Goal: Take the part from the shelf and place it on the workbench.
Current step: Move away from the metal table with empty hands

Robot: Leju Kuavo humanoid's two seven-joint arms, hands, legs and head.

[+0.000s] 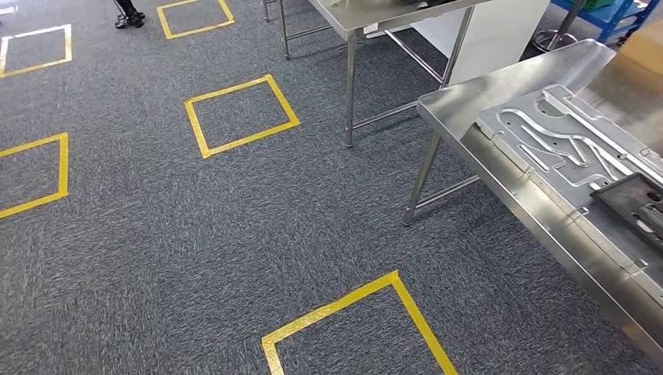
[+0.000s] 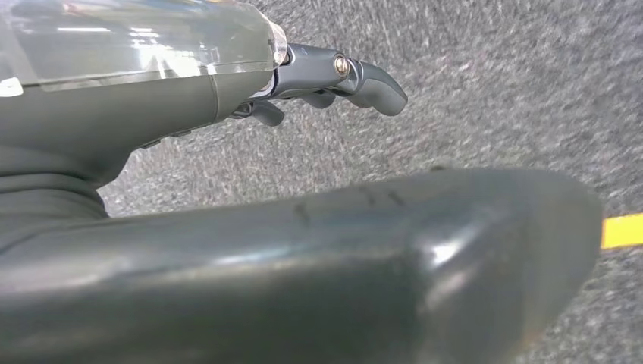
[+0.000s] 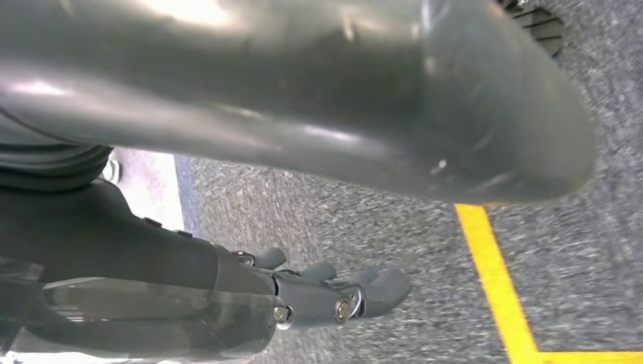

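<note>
- The part: a flat pale-grey stamped metal panel with curved raised channels (image 1: pixel 563 141) lies on the shiny steel bench (image 1: pixel 500 86), and may be of the kind the task means; I cannot tell whether it is the very one. No shelf is within reach, so I judge the fetching step is not yet under way.
- A dark rectangular framed piece (image 1: pixel 635 205) rests on the near end of the panel, overlapping it and close to the bench's front edge.
- A second steel bench (image 1: pixel 352 23) stands just beyond the first bench, on the side away from the robot.
- The left hand (image 2: pixel 334 80) hangs over the grey carpet (image 1: pixel 156 234), fingers loosely bent and apart, holding nothing, presumably because nothing has been picked up.
- The right hand (image 3: pixel 326 292) hangs likewise, fingers apart and empty, near a yellow tape line (image 3: pixel 497 280).
- Yellow tape squares (image 1: pixel 241 115) mark the carpet beside the bench, probably standing spots.
</note>
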